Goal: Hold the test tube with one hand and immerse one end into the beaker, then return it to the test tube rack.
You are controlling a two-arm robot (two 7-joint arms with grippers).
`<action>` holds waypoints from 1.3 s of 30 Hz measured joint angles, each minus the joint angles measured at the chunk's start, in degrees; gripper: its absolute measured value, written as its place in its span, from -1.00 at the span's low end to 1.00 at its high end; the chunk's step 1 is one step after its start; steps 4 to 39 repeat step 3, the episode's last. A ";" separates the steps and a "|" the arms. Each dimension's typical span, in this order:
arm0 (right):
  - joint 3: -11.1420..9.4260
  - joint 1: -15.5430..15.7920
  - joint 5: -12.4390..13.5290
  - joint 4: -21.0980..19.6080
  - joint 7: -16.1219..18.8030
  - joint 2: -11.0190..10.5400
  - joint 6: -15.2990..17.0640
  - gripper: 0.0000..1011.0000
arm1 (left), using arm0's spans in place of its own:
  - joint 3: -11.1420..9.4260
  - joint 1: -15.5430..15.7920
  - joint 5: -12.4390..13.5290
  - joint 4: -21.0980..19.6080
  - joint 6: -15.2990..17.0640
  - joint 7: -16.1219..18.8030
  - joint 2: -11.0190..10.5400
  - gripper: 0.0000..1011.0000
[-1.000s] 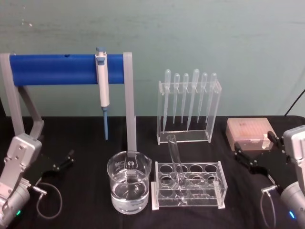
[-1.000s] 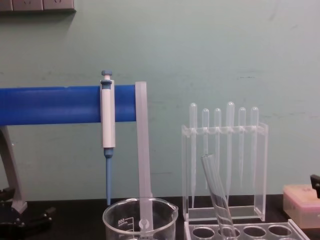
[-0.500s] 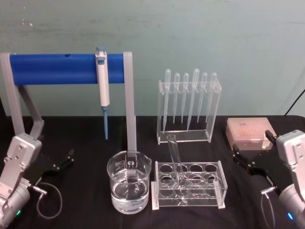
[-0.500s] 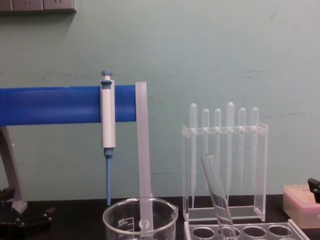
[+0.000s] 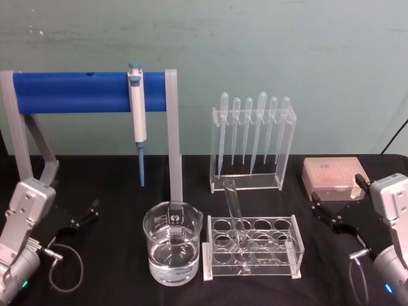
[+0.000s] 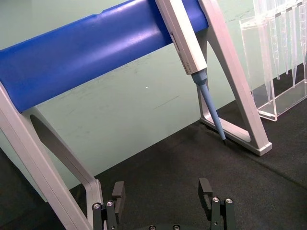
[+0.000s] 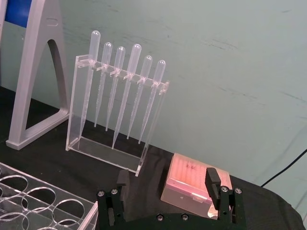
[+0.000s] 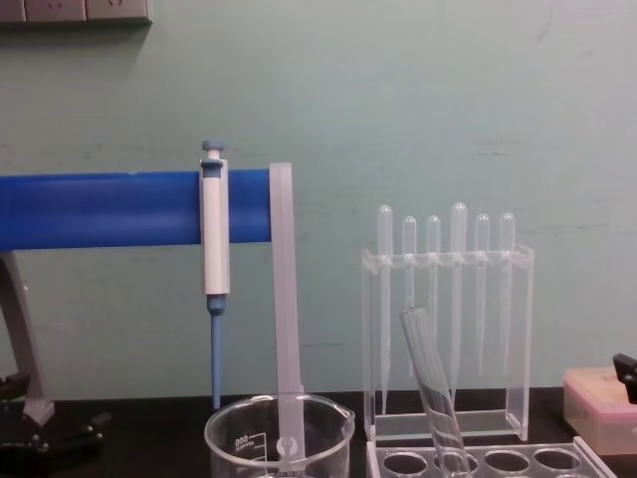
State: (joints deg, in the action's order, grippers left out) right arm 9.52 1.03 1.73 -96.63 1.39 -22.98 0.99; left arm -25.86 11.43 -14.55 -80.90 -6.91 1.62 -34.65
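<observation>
The test tube [image 5: 234, 210] leans in a hole of the clear rack [image 5: 290, 260] at the table's middle; in the chest view the test tube [image 8: 430, 388] tilts left. The beaker [image 5: 172, 252], partly filled with clear liquid, stands just left of the rack, and its rim shows in the chest view [image 8: 279, 426]. My left gripper [image 5: 80, 217] rests open and empty at the far left, and the left wrist view shows its spread fingers [image 6: 118, 192]. My right gripper [image 5: 338, 194] sits open and empty at the far right, in front of a pink box [image 7: 192, 179].
A blue bar stand [image 5: 89, 92] holds a white-and-blue pipettor [image 5: 136, 108] behind the beaker. A clear holder with several pipettes [image 5: 252, 143] stands behind the rack. The pink tip box [image 5: 331, 175] lies at the right rear. Black cloth covers the table.
My right arm has shifted slightly, its gripper staying about where it was. The left arm, test tube and beaker have not moved.
</observation>
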 joint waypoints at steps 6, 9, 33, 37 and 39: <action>0.00 -0.01 0.04 0.01 0.03 -0.01 -0.06 0.98 | 0.00 0.00 0.00 0.00 0.00 0.00 0.00 0.98; 0.00 -0.01 0.04 0.01 0.03 -0.01 -0.06 0.98 | 0.00 0.00 0.00 0.00 0.00 0.00 0.00 0.98; 0.00 -0.01 0.04 0.01 0.03 -0.01 -0.06 0.98 | 0.00 0.00 0.00 0.00 0.00 0.00 0.00 0.98; 0.00 -0.01 0.04 0.01 0.03 -0.01 -0.06 0.98 | 0.00 0.00 0.00 0.00 0.00 0.00 0.00 0.98; 0.00 -0.01 0.04 0.01 0.03 -0.01 -0.06 0.98 | 0.00 0.00 0.00 0.00 0.00 0.00 0.00 0.98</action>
